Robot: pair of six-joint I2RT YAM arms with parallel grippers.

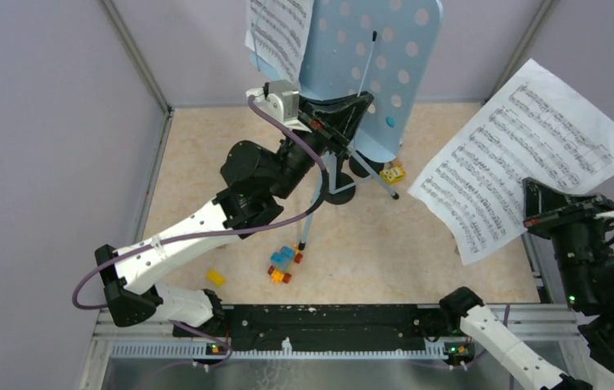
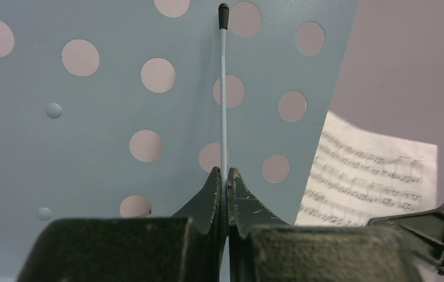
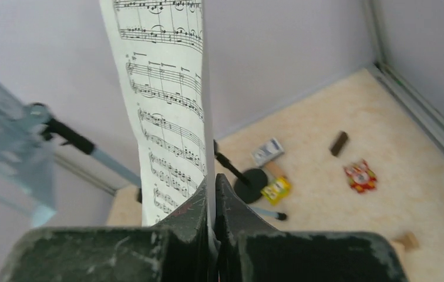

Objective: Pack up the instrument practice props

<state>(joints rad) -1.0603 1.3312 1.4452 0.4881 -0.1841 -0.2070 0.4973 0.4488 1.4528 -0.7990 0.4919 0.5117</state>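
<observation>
The pale-blue perforated music rack [image 1: 393, 65] stands at the back on tripod legs [image 1: 310, 215], with a sheet-music page [image 1: 278, 32] on its left side. My left gripper [image 1: 343, 114] is shut on the rack's thin wire arm [image 2: 224, 106], close against the rack's face [image 2: 90, 147]. My right gripper [image 1: 544, 213] is shut on the edge of a second sheet-music page [image 1: 523, 150] and holds it up at the right; it also shows in the right wrist view [image 3: 167, 88]. Two black round-based mic holders [image 1: 341, 193] [image 1: 364, 166] stand by the rack's foot. No microphones are in view.
A small colourful toy-block car [image 1: 283, 264] and a yellow block [image 1: 215, 277] lie on the floor in front. A yellow item [image 1: 393, 173], a small box [image 3: 268, 150], a dark block [image 3: 339, 143], a red packet [image 3: 360, 175] and a wooden block [image 3: 406, 239] lie about. Walls enclose three sides.
</observation>
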